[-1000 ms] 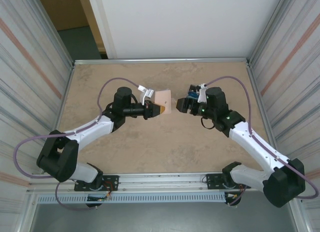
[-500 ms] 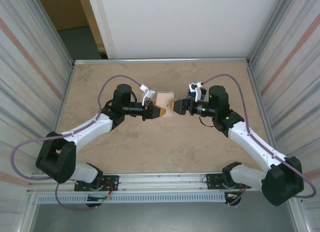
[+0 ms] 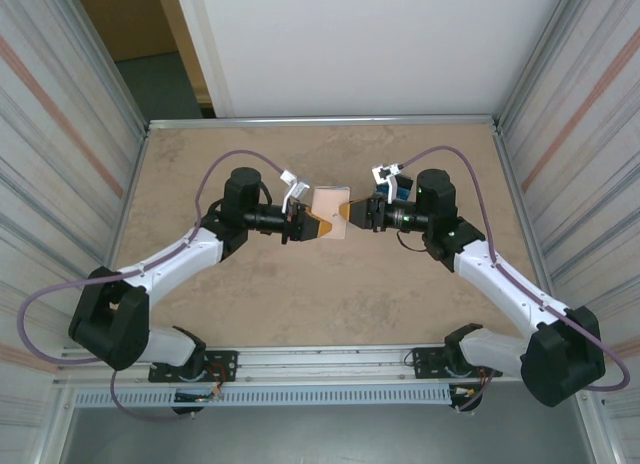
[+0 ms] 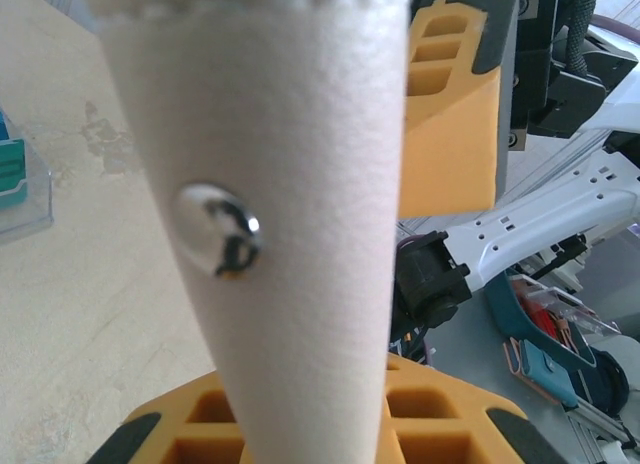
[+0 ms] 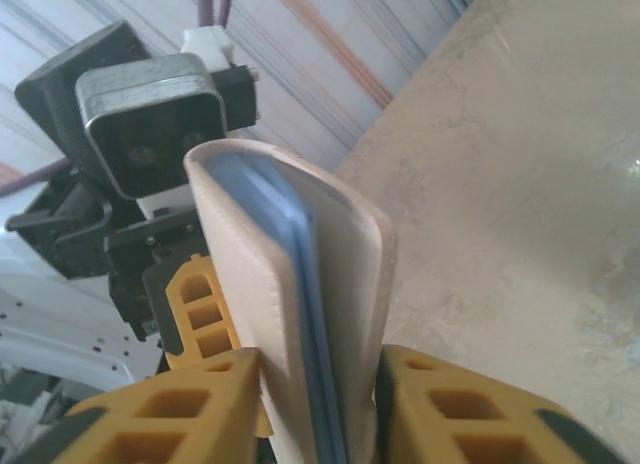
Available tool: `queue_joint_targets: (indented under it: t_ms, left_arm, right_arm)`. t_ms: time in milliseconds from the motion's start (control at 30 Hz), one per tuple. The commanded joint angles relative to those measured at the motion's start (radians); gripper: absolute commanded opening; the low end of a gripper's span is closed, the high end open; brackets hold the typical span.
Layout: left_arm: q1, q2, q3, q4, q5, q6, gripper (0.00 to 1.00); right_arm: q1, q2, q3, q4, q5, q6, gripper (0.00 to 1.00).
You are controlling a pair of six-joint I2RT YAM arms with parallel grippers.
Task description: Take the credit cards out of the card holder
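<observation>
Tan card holder (image 3: 330, 204) upper centre of top view, between 2 grippers | left gripper (image 3: 320, 224) clenched on it | right gripper (image 3: 348, 213) grasping its opposite edge, blue inner panels showing

**Top external view.** Left arm (image 3: 170, 264) and right arm (image 3: 500, 274) reach forward from their bases, each bending at the elbow. The forearms turn inward and lie roughly level, so the two wrists face one another across the middle. The left jaws point right and the right jaws point left, with their tips almost meeting. The left jaws are clamped on one edge of the card holder (image 3: 332, 202).

**Right wrist view.** The yellow fingers (image 5: 180, 404) of the right jaws press against both faces of the opposite edge.
</observation>
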Motion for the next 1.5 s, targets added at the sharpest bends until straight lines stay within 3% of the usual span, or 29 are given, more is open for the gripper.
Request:
queue_joint_targets:
  t_ms: [0, 67, 133, 167, 267, 367, 567, 633, 833, 933, 1067, 1267, 1467]
  left_arm:
    - [0.003, -0.028, 0.026, 0.058, 0.037, -0.004, 0.0]
    - [0.004, -0.024, 0.027, 0.064, 0.038, -0.016, 0.03]
    - [0.003, -0.023, 0.027, 0.061, 0.039, -0.02, 0.12]
    - [0.004, -0.025, 0.027, 0.056, 0.04, -0.02, 0.19]
    - [0.014, -0.032, 0.021, 0.04, 0.039, -0.02, 0.28]
    - [0.032, -0.046, -0.003, 0.04, 0.035, -0.032, 0.33]
    - [0.051, -0.05, -0.032, 0.081, 0.037, -0.078, 0.34]
    - [0.051, -0.044, -0.034, 0.115, 0.043, -0.101, 0.33]
    - [0.051, -0.012, -0.028, 0.167, 0.04, -0.145, 0.1]
    - [0.051, 0.007, -0.033, 0.211, 0.04, -0.187, 0.0]
    - [0.053, 0.033, -0.04, 0.305, 0.047, -0.276, 0.0]
    - [0.059, 0.083, -0.029, 0.521, 0.084, -0.482, 0.0]
    - [0.063, 0.08, -0.01, 0.528, 0.084, -0.52, 0.0]
  right_arm:
    - [-0.007, -0.006, 0.001, 0.034, -0.045, 0.008, 0.22]
    - [-0.01, -0.006, 0.001, 0.032, -0.048, 0.011, 0.13]
    - [-0.014, -0.011, -0.002, 0.031, -0.045, 0.015, 0.07]
    - [-0.018, -0.014, -0.004, 0.032, -0.044, 0.018, 0.05]
    - [-0.032, -0.028, -0.015, 0.034, -0.04, 0.025, 0.02]
    - [-0.041, -0.048, -0.023, 0.032, -0.032, 0.028, 0.0]
    - [-0.046, -0.066, -0.032, 0.035, -0.025, 0.04, 0.0]
    - [-0.046, -0.061, -0.033, 0.043, -0.03, 0.046, 0.0]
    - [-0.045, -0.047, -0.037, 0.093, -0.052, 0.091, 0.0]
    - [-0.041, -0.048, -0.057, 0.166, -0.067, 0.138, 0.12]
    - [-0.04, -0.053, -0.09, 0.298, -0.101, 0.216, 0.27]
    - [-0.038, -0.092, -0.106, 0.35, -0.095, 0.232, 0.33]
    - [-0.039, -0.146, -0.132, 0.246, -0.001, 0.158, 0.39]
